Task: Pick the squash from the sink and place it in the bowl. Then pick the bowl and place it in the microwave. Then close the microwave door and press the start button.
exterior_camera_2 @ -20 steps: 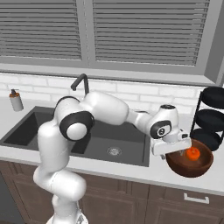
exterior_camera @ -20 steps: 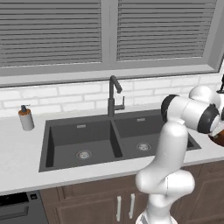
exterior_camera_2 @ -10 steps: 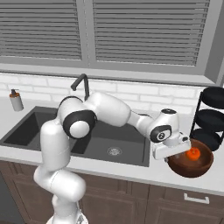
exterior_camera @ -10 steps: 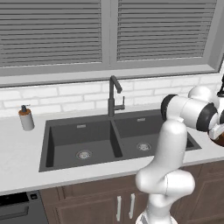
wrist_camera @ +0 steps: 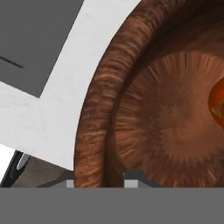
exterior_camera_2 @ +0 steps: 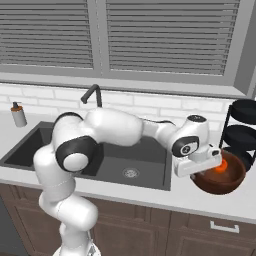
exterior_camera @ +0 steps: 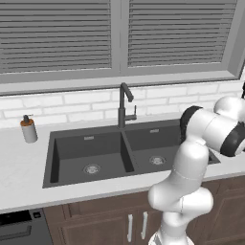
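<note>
The round reddish-brown wooden-looking bowl (exterior_camera_2: 220,176) is seen held by its rim just above the white marbled worktop (exterior_camera_2: 215,204), to the right of the dark grey double-basin sink (exterior_camera_2: 120,167). In the hand view the near rim of the bowl (wrist_camera: 98,131) is seen running up between the two small dark fingertips (wrist_camera: 133,178), one tip lying outside the wall and the other inside it, so the jaws (wrist_camera: 99,181) are set astride the rim, pinching it. The small round orange-red squash (wrist_camera: 217,103) is seen inside the bowl, across its floor from the jaws and well apart from them, and the same squash (exterior_camera_2: 221,166) is seen in the right base view just beyond the white hand, low against the bowl's inner wall. Beyond the bowl, away from the jaws, a black tiered wire rack (exterior_camera_2: 240,135) is seen. Far from the jaws, past the sink and its dark tall faucet (exterior_camera: 124,103), a small grey soap dispenser with a brown top (exterior_camera: 28,129) is seen on the worktop.
</note>
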